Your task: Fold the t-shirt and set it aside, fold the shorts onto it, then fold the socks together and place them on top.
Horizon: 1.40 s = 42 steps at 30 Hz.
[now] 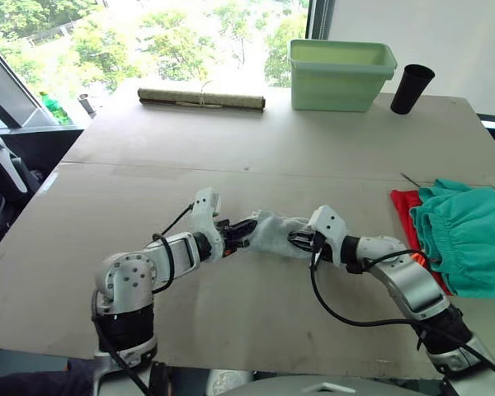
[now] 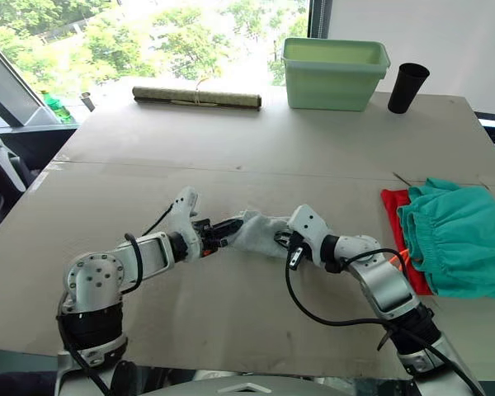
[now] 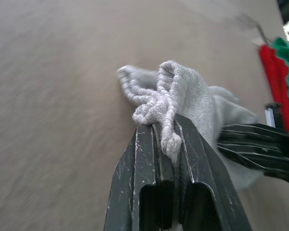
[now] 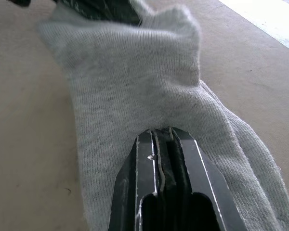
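Left eye view is showing the socks (image 1: pixel 274 232) lying near the middle of the table (image 1: pixel 272 148), stretched between the two grippers. The left gripper (image 1: pixel 241 233) is pinching the socks' edge at their 9 o'clock end, its fingers (image 3: pixel 144 159) squeezed tight on the knit. The right gripper (image 1: pixel 301 241) is biting the other end, at 3 o'clock, its fingers (image 4: pixel 149 159) pressed together on the cloth. Over at 3 o'clock on the table, well apart from the socks, the shorts (image 1: pixel 470 235) are sitting on top of the t-shirt (image 1: pixel 406 208). At 12 o'clock, a green tub (image 1: pixel 340 74), a black cup (image 1: pixel 412 87) and a rolled mat (image 1: pixel 200 99) are standing along the far edge.
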Each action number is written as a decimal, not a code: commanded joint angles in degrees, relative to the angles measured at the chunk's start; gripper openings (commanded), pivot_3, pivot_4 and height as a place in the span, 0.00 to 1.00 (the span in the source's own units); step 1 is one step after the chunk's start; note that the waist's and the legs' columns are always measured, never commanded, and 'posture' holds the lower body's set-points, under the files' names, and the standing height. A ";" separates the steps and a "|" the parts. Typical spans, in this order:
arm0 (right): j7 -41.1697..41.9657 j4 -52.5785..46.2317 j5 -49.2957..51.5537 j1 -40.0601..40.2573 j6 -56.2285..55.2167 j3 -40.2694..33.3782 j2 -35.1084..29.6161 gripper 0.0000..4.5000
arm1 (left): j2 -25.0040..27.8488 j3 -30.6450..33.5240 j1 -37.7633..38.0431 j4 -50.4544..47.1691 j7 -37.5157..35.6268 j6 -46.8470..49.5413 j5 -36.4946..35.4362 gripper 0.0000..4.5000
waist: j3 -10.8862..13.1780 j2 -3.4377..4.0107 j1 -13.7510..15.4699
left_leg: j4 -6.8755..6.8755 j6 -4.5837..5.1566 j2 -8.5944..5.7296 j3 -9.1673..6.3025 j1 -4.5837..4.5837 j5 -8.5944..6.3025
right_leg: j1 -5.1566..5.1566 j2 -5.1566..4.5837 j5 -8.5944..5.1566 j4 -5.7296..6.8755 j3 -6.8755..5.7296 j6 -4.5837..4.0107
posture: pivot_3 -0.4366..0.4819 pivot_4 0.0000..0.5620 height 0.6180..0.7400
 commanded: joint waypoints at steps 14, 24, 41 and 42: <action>-3.21 -11.32 -0.45 3.52 10.12 -1.90 -2.23 0.00 | 1.32 -29.78 -7.47 11.66 -29.99 -37.44 31.75 0.00 | 0.09 0.15 0.06 | -0.38 0.13 -0.02 0.10 -0.78 0.25 | -0.89 -0.07 0.08 -0.18 0.05 -0.14 | 0.48 0.27 1.00; -4.62 -32.89 0.61 13.34 17.63 -9.02 -13.22 0.39 | -4.55 -31.07 -10.98 24.12 -37.11 -39.86 35.42 0.00 | 0.14 0.11 0.55 | -0.09 0.40 -0.03 -0.10 -1.08 0.15 | -0.86 0.12 0.06 -0.26 -0.31 -0.06 | 0.48 0.27 1.00; -10.16 -46.47 10.10 28.32 25.72 -30.72 -7.12 0.41 | 0.92 -27.12 -13.74 21.09 -60.36 -36.11 26.23 0.67 | 0.20 0.09 0.19 | 0.40 0.43 0.08 -0.49 -1.40 0.14 | -0.87 0.62 0.04 -0.14 -0.70 -0.01 | 0.48 0.27 1.00; -9.85 -46.44 11.29 28.06 26.09 -31.76 -6.96 0.41 | 2.78 -25.53 -14.07 20.24 -62.53 -33.73 23.78 0.67 | 0.23 0.10 0.09 | 0.41 0.43 0.09 -0.50 -1.42 0.14 | -0.90 0.65 0.04 -0.09 -0.69 0.00 | 0.48 0.27 1.00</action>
